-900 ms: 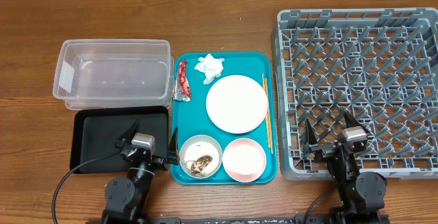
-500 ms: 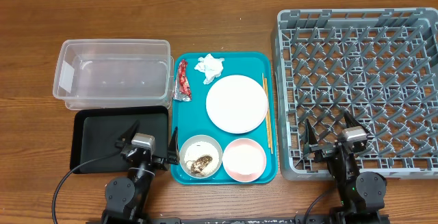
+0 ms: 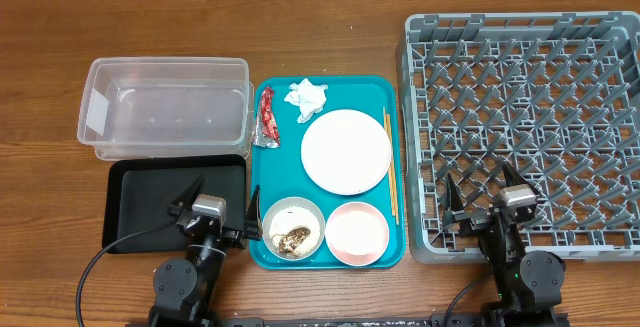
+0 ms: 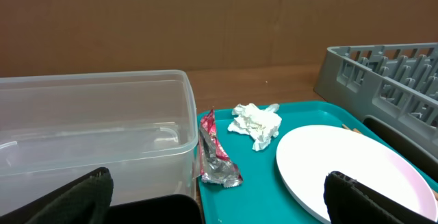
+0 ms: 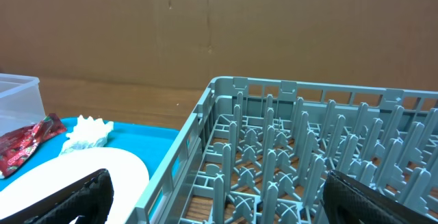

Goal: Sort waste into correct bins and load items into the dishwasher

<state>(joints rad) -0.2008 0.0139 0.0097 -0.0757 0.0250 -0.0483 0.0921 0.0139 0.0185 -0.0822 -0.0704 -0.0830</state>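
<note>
On the teal tray (image 3: 385, 92) lie a red wrapper (image 3: 267, 117), a white tissue (image 3: 306, 97), a pale plate (image 3: 346, 151), chopsticks (image 3: 390, 172), a white bowl (image 3: 293, 229) holding brownish food scraps, and a pink bowl (image 3: 356, 232). No small cup shows. The clear tub (image 3: 165, 107) and black tray (image 3: 150, 207) are left of it, and the grey dish rack (image 3: 530, 117) is to the right. My left gripper (image 3: 222, 202) is open and empty at the black tray's right edge. My right gripper (image 3: 485, 192) is open and empty over the rack's front edge.
The left wrist view shows the wrapper (image 4: 213, 157), tissue (image 4: 256, 123), plate (image 4: 342, 166) and tub (image 4: 89, 135) ahead. The right wrist view shows the rack's pegs (image 5: 308, 148), the plate (image 5: 75, 172) and the tissue (image 5: 85, 133). A brown cardboard wall stands behind the table.
</note>
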